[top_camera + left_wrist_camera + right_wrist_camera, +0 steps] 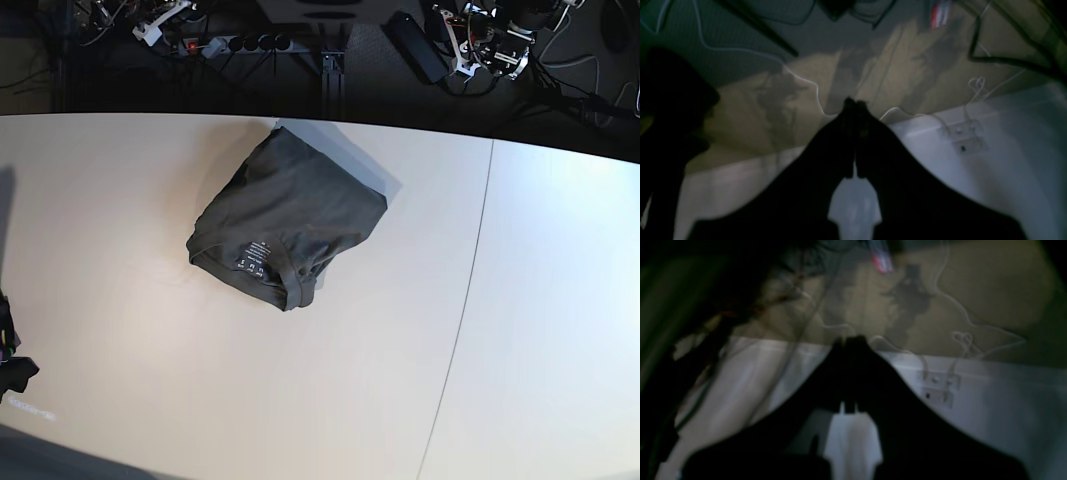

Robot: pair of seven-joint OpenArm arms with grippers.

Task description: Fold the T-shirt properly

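Observation:
The T-shirt (290,215) lies folded into a compact dark olive-grey bundle on the white table (120,200), near its far edge. The collar and a small white label (252,258) face the near side. Neither gripper touches it, and neither arm shows over the table in the base view. In the left wrist view my left gripper (855,103) is shut with its dark fingers pressed together and nothing between them. It points past the table's edge at the floor. My right gripper (850,340) is likewise shut and empty in the right wrist view.
A seam (470,290) runs down the table right of the shirt. A small black object (12,360) sits at the left edge. Beyond the far edge are a power strip (225,43), cables and gear. White cables (813,86) trail on the floor below.

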